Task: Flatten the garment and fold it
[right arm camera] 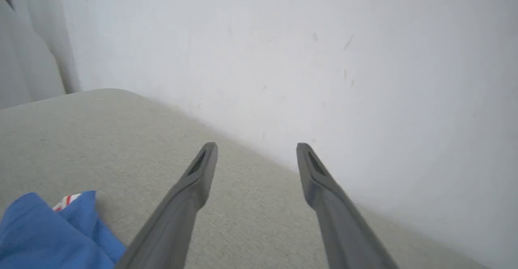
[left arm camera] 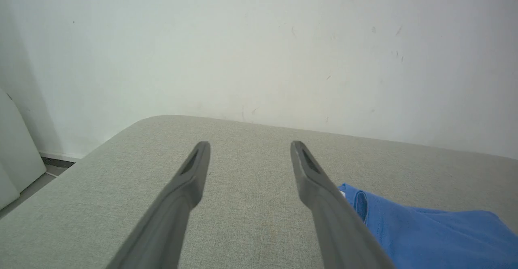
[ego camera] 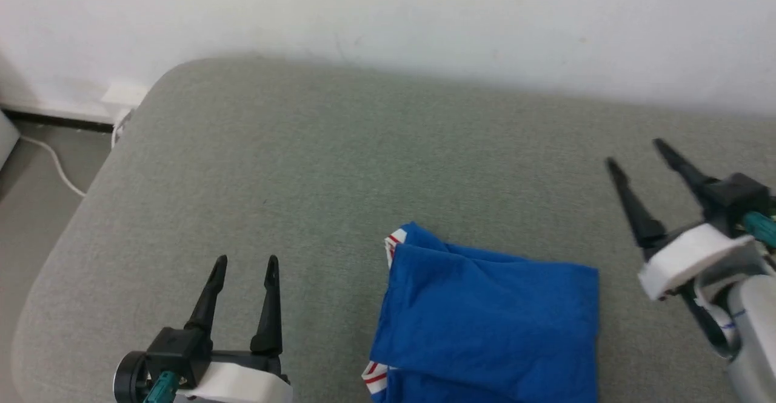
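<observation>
Garment (ego camera: 491, 324) lies in a compact blue fold near the front of the grey-green upholstered surface (ego camera: 303, 160), between my pincers. Left pincer (ego camera: 247, 260) and right pincer (ego camera: 633, 152) are spread and empty. Judged light, limp jersey; I would pinch corners. White wall (ego camera: 424, 15) behind.

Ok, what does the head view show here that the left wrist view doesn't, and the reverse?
Head view adds: the right gripper, jaws apart, to the right of the shirt, and a cable on the floor. Left wrist view adds: a taller stretch of scuffed wall. Shared: the left gripper, open and clear of the blue shirt, which lies on the grey cushion.
</observation>
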